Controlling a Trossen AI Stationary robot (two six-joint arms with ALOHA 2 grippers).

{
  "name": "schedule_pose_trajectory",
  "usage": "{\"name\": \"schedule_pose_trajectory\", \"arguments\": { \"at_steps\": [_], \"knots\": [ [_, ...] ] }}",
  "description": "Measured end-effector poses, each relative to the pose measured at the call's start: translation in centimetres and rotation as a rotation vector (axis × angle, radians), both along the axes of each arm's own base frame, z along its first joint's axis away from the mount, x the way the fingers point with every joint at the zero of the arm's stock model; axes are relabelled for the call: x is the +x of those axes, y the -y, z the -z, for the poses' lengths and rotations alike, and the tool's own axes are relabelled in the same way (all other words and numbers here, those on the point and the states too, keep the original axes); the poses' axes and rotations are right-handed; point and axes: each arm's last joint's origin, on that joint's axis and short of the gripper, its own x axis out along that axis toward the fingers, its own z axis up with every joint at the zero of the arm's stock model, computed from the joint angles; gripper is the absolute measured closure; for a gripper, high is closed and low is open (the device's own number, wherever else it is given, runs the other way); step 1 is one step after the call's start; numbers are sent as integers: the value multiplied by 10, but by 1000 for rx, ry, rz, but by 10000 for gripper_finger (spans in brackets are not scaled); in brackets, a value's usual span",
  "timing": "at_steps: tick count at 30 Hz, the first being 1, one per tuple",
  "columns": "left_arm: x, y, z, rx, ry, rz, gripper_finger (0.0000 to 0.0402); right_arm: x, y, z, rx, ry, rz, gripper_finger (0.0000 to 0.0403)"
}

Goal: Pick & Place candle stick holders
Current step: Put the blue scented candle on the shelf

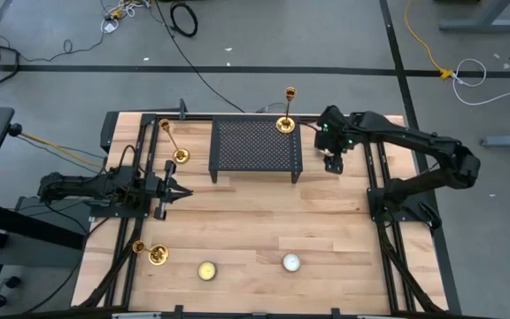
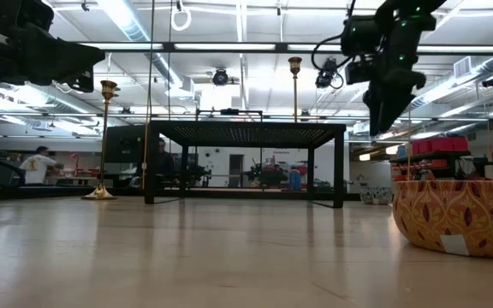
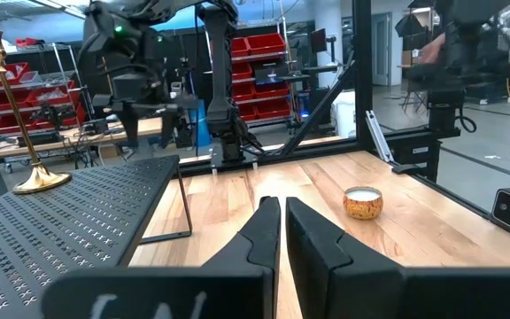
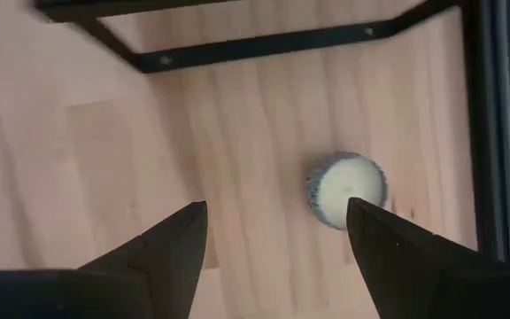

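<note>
Three gold candle stick holders stand upright on their round bases. One (image 1: 287, 115) (image 2: 295, 85) (image 3: 20, 124) is on the far right corner of the black mesh rack (image 1: 255, 146). A second (image 1: 173, 143) (image 2: 103, 141) is on the table just left of the rack. The third (image 1: 153, 254) is at the near left. My right gripper (image 1: 333, 164) (image 4: 277, 208) hangs open and pointing down, above a small white candle cup just right of the rack, with nothing between its fingers. My left gripper (image 1: 184, 192) (image 3: 282, 230) rests shut and level at the table's left.
Two small candle cups sit near the front edge, a yellow one (image 1: 206, 270) and a white one (image 1: 291, 262) (image 3: 362, 202). The right wrist view shows a white candle (image 4: 346, 189) and the rack's foot bar (image 4: 264, 44). Black frame rails (image 1: 381, 177) run along the table's sides.
</note>
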Motion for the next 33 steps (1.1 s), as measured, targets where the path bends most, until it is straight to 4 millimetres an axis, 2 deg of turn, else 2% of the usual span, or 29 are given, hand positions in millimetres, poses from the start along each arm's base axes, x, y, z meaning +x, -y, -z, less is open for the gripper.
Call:
{"name": "schedule_pose_trajectory", "arguments": {
  "at_steps": [7, 17, 24, 33],
  "knots": [
    [0, 0, 0, 0, 0, 0, 376, -1, 23, 11, -36, -40, 87, 131],
    [0, 0, 0, 0, 0, 0, 376, 13, 40, 31, -32, -48, 110, 131],
    [0, 0, 0, 0, 1, 0, 376, 16, 42, 39, -45, -41, 114, 131],
    [0, 0, 0, 0, 1, 0, 376, 3, 33, 76, -25, -97, 142, 131]
  ]
}}
